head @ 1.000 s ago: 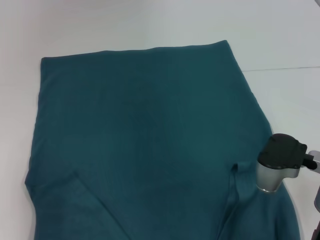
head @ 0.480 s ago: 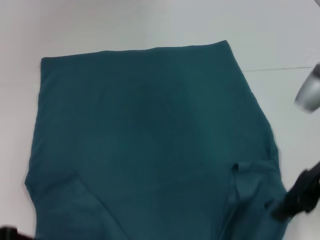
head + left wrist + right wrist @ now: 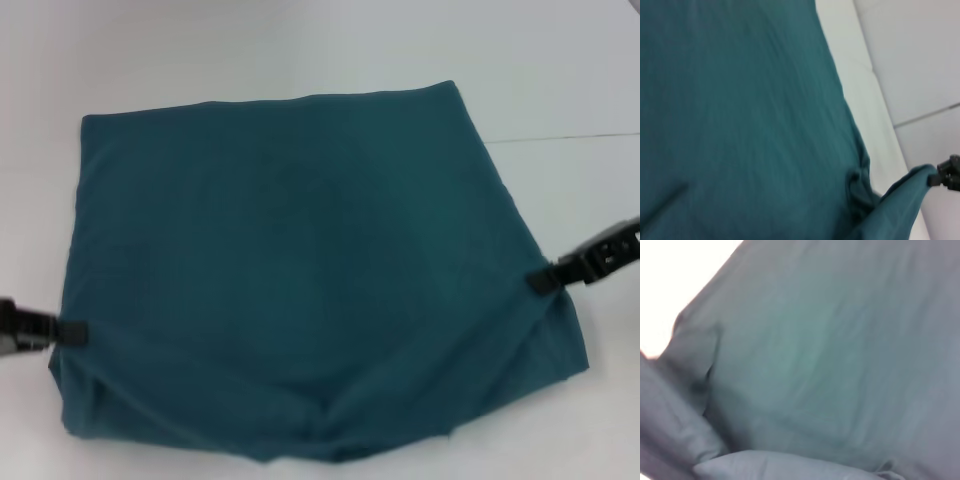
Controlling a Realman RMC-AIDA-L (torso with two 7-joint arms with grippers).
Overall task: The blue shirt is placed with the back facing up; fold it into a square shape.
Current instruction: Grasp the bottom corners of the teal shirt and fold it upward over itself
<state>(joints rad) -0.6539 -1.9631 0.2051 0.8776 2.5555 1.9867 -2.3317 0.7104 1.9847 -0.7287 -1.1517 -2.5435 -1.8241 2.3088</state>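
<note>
The white worktop (image 3: 300, 40) fills the scene, with a thin seam line running across it on the right side. Spread over most of it lies the blue shirt (image 3: 290, 250), plain side up, a broad dark teal sheet. Its far edge lies flat and straight, well short of the worktop's far edge, and its two far corners sit flat on the surface. The near part is different: the near portion has been lifted and doubled over, so the near edge is a soft rounded fold with creases gathering toward the middle, and the cloth sags between the two sides.

On the shirt's left side, near the worktop's left edge, the left gripper (image 3: 66, 330) has its dark fingertips pressed together on the cloth, pinching the shirt's side edge. On the opposite side, close to the worktop's right edge, the right gripper (image 3: 545, 281) does the same, its black fingers nipped shut on the shirt's right side edge, with the fabric pulled into a small peak there. The two grippers sit roughly level with each other across the garment.

From the left wrist view the shirt (image 3: 740, 115) stretches away flat, and the right gripper (image 3: 940, 177) shows at the far side with a raised corner of cloth caught in it. The right wrist view is almost all shirt (image 3: 840, 350), with a thick rolled fold nearest the camera.
</note>
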